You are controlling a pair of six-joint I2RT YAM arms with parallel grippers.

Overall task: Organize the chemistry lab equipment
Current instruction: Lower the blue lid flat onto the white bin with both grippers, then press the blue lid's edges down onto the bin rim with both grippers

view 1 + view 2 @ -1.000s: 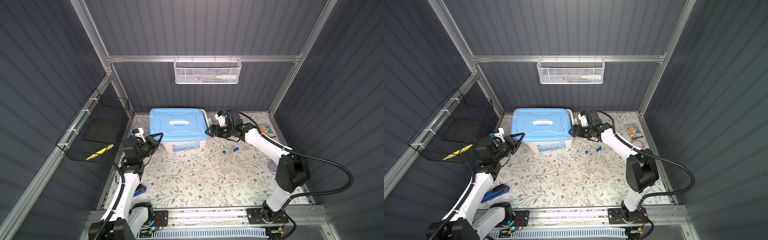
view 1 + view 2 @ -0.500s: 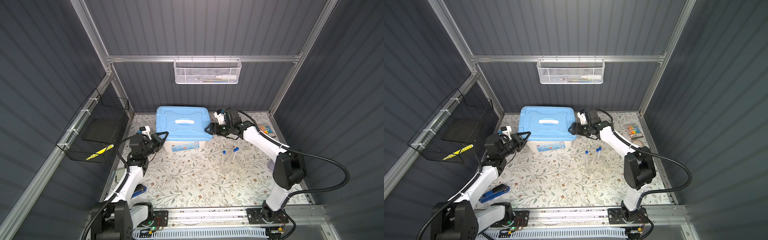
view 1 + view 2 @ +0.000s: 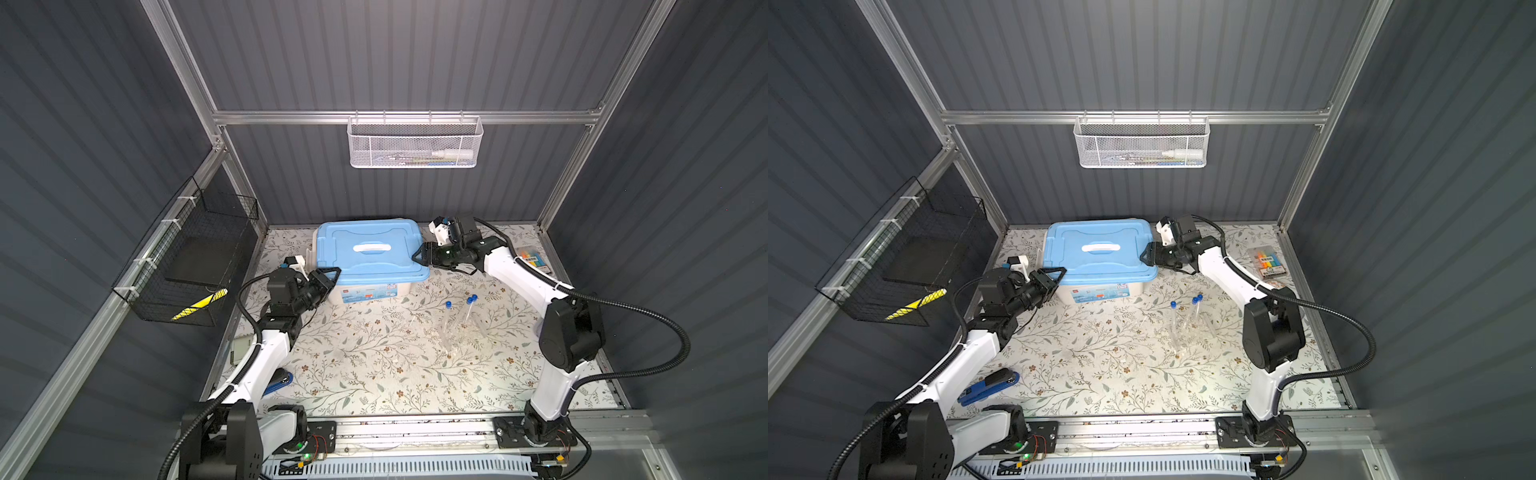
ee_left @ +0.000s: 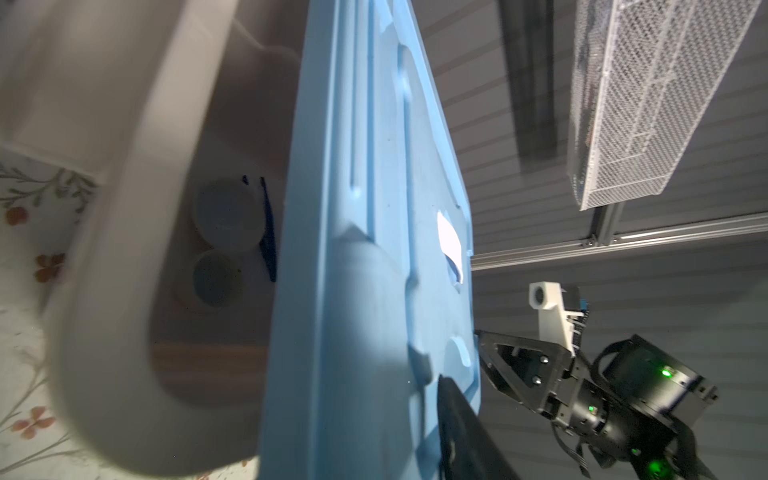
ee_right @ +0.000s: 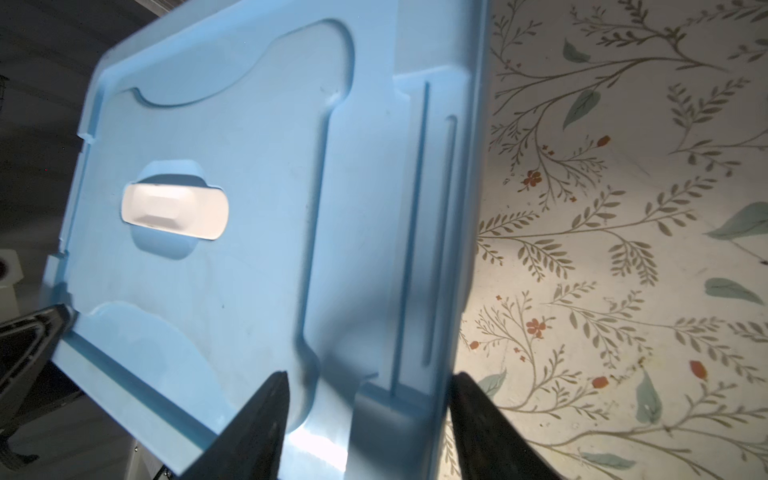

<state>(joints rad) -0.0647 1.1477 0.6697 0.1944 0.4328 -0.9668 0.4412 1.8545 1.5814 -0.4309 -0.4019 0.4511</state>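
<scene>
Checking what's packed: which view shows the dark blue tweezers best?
The left wrist view: it looks in between the blue lid and the box rim, where the dark blue tweezers sit beside two round dishes. In both top views and the right wrist view the lid covers them.

Marker pack (image 3: 1266, 262) lies far right; white mesh basket (image 3: 1092, 145) hangs on back rail.

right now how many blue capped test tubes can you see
3 test tubes, apparently all in the clear tube rack on the floral mat, right of the blue-lidded bin: that one leftmost, two close together. More may be hidden inside the bin.
</scene>
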